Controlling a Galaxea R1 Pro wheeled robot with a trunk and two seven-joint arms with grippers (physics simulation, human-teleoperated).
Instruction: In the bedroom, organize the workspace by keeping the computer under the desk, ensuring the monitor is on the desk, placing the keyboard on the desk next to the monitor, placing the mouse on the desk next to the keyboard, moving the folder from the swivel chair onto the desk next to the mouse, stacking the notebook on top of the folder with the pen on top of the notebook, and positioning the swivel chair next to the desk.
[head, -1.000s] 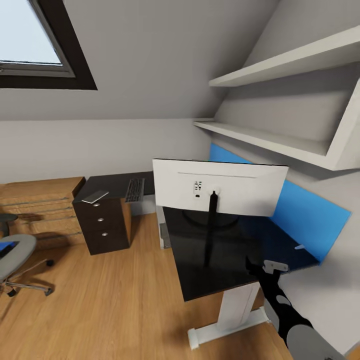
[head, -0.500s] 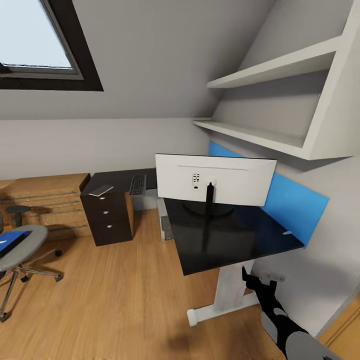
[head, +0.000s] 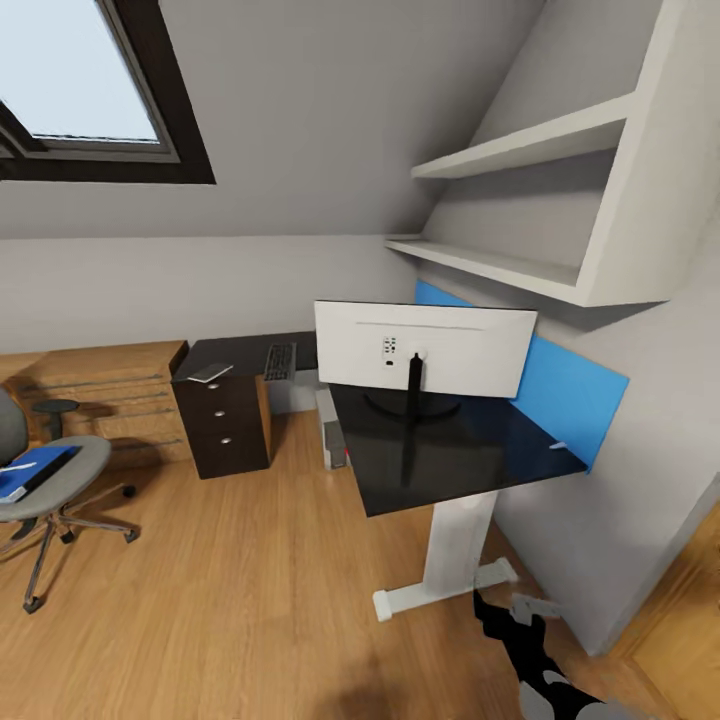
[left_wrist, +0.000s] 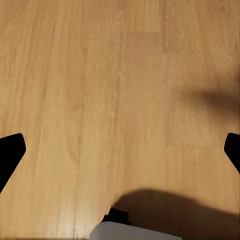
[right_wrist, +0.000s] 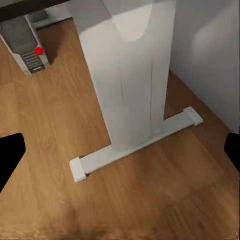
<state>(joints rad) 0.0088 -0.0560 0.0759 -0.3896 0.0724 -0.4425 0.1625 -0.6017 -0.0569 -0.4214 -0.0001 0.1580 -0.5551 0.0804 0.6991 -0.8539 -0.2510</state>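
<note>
One wide monitor (head: 425, 360) dominates the head view, white back toward us, thin black stand planted on the glossy black tabletop (head: 470, 460). Further along it lies the slim dark keyboard (head: 280, 361), above the dark three-drawer unit (head: 228, 430) with silver knobs. Down at the left sits the grey swivel chair (head: 55, 480), bright blue folder (head: 35, 468) flat on its seat, well apart from the desk. A sliver of the grey computer (head: 333, 440) peeks out under the tabletop. The right end effector (head: 515, 612) hangs low near the desk's white foot, far from the chair; whether it is spread I cannot tell here. Oak floor, sloped ceiling, skylight, white shelves, blue wall panel.

Left wrist view: left end effector (left_wrist: 120, 150) spread wide, black fingertips (left_wrist: 10, 155) at both edges, bare wooden floor (left_wrist: 120, 75) between.

Right wrist view: right end effector (right_wrist: 120, 152) spread wide too, facing the white desk leg (right_wrist: 130, 85), with the computer (right_wrist: 25, 45) and its red dot beyond.
</note>
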